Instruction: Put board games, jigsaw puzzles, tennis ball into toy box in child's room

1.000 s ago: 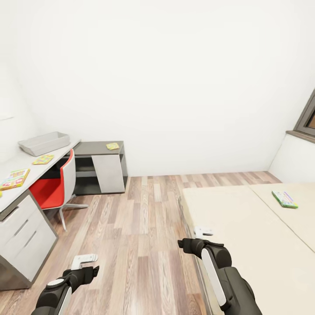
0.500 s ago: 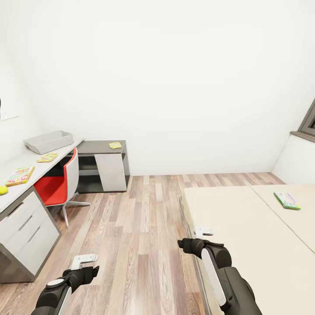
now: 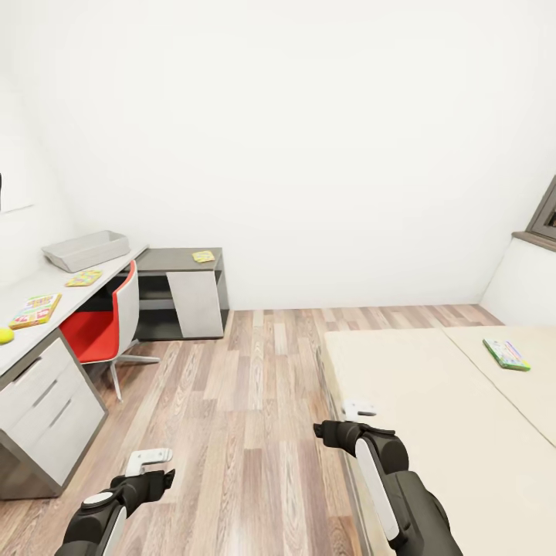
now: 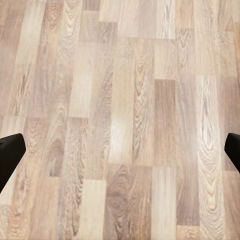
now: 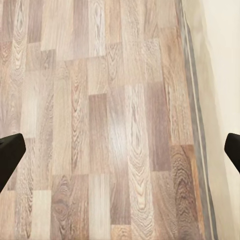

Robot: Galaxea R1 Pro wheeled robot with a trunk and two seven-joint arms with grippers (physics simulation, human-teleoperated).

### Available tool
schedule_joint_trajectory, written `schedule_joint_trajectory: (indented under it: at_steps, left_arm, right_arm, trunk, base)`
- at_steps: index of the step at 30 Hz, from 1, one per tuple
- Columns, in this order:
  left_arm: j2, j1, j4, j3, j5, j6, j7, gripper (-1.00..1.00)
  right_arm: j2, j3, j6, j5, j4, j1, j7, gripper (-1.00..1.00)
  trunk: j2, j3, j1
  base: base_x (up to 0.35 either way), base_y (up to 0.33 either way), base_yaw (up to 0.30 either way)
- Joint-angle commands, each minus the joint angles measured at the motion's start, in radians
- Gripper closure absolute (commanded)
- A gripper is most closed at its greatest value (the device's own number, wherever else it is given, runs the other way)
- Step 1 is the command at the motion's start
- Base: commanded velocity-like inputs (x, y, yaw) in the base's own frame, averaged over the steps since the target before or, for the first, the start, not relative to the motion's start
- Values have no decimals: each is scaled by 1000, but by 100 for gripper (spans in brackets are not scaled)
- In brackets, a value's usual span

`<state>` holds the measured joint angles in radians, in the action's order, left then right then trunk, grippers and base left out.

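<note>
While both hands [image 3: 147,461] [image 3: 357,409] are hanging released and empty, it's looking like scouting; next it's rolling toward the bed's board game [image 3: 506,354].

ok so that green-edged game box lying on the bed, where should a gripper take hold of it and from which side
The green-edged board game lies flat on the beige bed, far from the right gripper. Probably best to come straight down from above and close the jaws across its narrower width, on the two long edges. The flat pose leaves only thin sides, so the fingertips would need to press into the mattress.
</note>
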<state>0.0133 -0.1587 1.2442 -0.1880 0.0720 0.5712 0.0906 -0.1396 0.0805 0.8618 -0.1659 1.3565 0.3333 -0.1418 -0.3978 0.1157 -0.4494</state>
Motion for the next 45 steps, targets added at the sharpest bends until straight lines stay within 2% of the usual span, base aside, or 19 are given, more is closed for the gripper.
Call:
schedule_joint_trajectory:
  at_steps: [1, 30, 45]
  left_arm:
    - [0, -1, 1, -2, 8, 5, 9, -100]
    - [-1, -1, 1, -1, 8, 4, 9, -100]
    - [-1, -1, 1, -1, 8, 4, 9, -100]
  right_arm:
    - [0, 1, 3, -11, 1, 1, -10, -100]
    - [0, 1, 3, -11, 1, 0, -10, -100]
    - [0, 1, 3, -11, 1, 1, -10, -100]
  trunk:
    - [-2, 2, -1]
    - [-2, 2, -1]
    - [-2, 2, -1]
  base:
    - [0, -73, 0]
    - [0, -234, 0]
    - [0, -47, 0]
